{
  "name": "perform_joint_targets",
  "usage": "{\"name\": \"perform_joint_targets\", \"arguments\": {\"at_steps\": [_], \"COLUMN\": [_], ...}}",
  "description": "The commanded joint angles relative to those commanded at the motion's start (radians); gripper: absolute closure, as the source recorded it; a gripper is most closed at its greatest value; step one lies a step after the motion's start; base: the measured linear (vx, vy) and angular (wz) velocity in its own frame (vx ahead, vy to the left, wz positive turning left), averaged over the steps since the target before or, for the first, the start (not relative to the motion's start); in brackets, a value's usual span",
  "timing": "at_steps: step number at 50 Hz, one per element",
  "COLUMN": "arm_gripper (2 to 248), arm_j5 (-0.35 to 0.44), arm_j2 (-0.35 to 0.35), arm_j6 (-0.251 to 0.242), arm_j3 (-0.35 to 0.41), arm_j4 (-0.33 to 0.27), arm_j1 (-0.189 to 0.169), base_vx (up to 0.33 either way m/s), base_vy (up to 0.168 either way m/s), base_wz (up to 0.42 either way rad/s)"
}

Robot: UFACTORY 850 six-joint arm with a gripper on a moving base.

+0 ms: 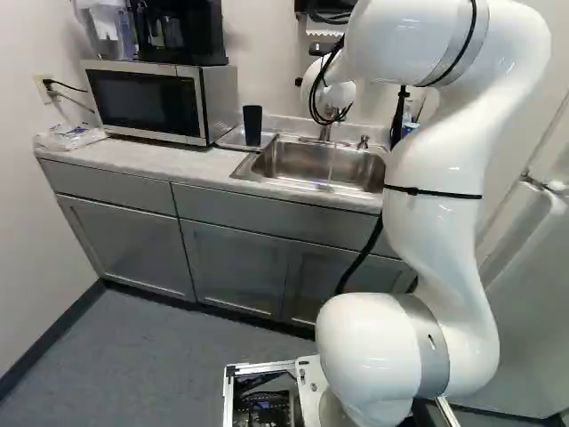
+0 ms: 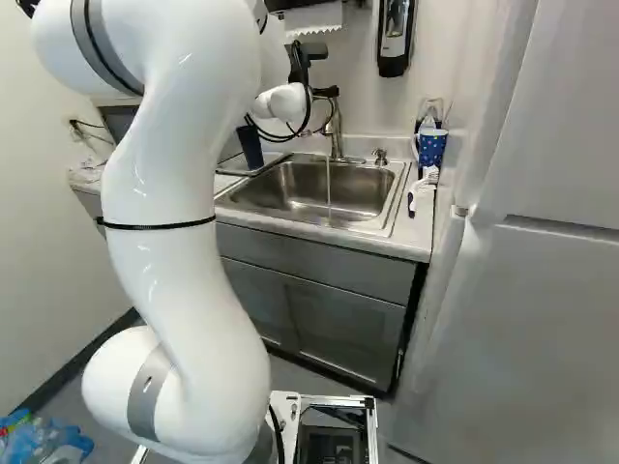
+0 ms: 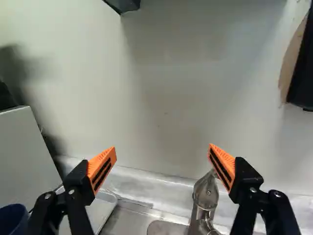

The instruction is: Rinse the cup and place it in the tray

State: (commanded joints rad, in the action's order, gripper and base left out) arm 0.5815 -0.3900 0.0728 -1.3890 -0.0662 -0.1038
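Note:
My gripper (image 2: 319, 92) is beside the faucet (image 2: 336, 130), above the back of the sink. In the wrist view the gripper (image 3: 162, 152) is open, its orange pads wide apart with nothing held. The faucet (image 3: 204, 198) shows near one finger. A dark blue cup (image 1: 252, 125) stands on the tray (image 1: 231, 139) left of the sink; in the wrist view part of the cup (image 3: 12, 219) appears beside the other finger. A thin stream of water (image 2: 329, 184) runs into the sink (image 2: 280, 193).
A microwave (image 1: 147, 102) stands left of the tray, with a black appliance (image 1: 182, 34) on top. Right of the sink are a blue patterned cup (image 2: 432, 147) and a brush (image 2: 422, 188). A soap dispenser (image 2: 395, 37) hangs on the wall; a fridge (image 2: 542, 290) rises at the right.

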Motion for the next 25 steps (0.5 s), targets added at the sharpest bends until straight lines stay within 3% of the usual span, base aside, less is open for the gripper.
{"name": "perform_joint_targets", "arguments": {"at_steps": [25], "arm_gripper": [3], "arm_j5": [0.000], "arm_j2": [0.049], "arm_j6": [0.000], "arm_j3": [0.058], "arm_j4": [0.000], "arm_j1": [0.003], "base_vx": [0.000], "base_vy": [0.000], "base_wz": [0.000]}}
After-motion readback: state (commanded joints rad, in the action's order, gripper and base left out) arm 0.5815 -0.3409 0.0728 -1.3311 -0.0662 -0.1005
